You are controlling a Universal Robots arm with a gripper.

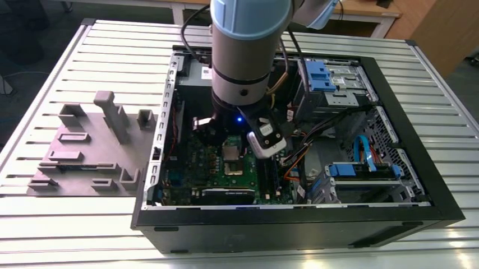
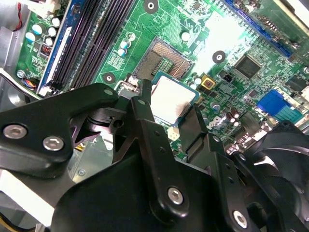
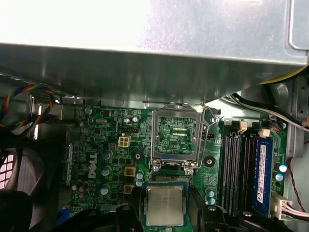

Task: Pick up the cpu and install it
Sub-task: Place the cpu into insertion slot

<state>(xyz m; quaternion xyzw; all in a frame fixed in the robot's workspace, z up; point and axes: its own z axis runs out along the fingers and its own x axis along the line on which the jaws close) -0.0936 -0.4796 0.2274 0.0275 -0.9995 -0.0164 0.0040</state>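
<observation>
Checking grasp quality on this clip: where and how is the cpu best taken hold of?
By two opposite side edges, coming from straight above. The cpu is a thin flat square with its metal top facing up, so only the edges offer purchase. The gripper flanks it this way, beside the socket.

A pale, slatted metal desk (image 1: 67,224) spreads across the exterior view, glare streaking its ribs. Beyond its far edge stand a white-framed wooden table (image 1: 359,10) and a wooden cabinet (image 1: 441,31). Dark floor (image 1: 22,84) lies at the exterior view's left.
</observation>
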